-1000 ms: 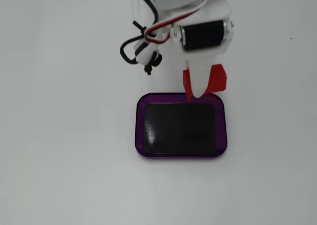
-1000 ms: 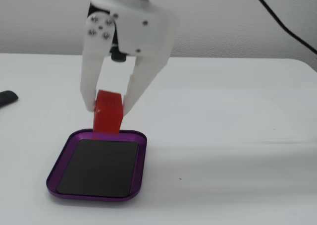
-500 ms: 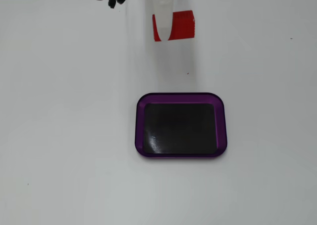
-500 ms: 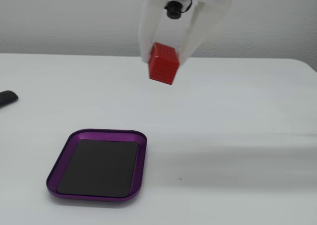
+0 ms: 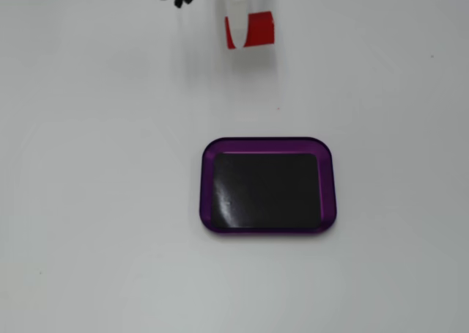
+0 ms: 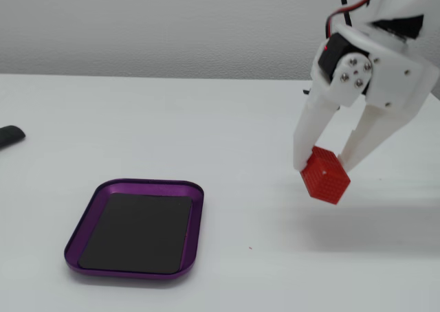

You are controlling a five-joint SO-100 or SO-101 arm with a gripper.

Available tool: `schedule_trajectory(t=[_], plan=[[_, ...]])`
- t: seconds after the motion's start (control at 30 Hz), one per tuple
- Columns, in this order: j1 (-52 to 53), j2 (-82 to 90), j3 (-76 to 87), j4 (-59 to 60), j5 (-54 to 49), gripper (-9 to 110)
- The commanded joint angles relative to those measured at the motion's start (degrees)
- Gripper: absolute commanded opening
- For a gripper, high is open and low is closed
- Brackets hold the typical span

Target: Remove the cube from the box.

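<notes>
Box: nearest the camera in the lower fixed view; shallow rectangular tray with rounded corners, glossy purple rim, flat black bottom with a faint sheen; nothing lies in it. In the view from above it sits right of centre.
Cube: small bright red block, faces finely ribbed and dotted; outside the box and well apart from it, held tilted, one corner pointing down. From above it shows near the top edge, beyond the tray.
Hand: two long, smooth white plastic fingers, closed on the cube from either side; white moulded housing above with a ring of metal screw heads and a black motor block. From above only a white finger crossing the cube's left side is clear.
Cables: red, black and white, running over the housing.
Tabletop: plain matt white.
Dark object: black, rounded, at the left edge; identity unclear.
Markings: no legible writing or brand on any item.
</notes>
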Motion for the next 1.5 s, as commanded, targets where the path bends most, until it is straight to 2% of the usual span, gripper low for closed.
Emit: schedule_trajectory(t=[0.0,0.3,0.53,0.77,0.97,1.17,1.27,1.47], plan=[[-0.09,1.49,5.62,-6.68,-0.26,0],[-0.09,0.18,9.93,-11.87,-0.18,1],[-0.09,0.53,9.32,-11.07,-0.18,16],[0.35,0.70,7.29,-8.35,-0.18,18],[0.53,2.64,-6.77,5.10,-0.26,18],[0.53,17.49,-14.85,13.01,-0.35,18],[2.37,26.46,-10.46,13.71,-0.35,18],[10.90,42.45,12.57,6.15,-0.26,18]])
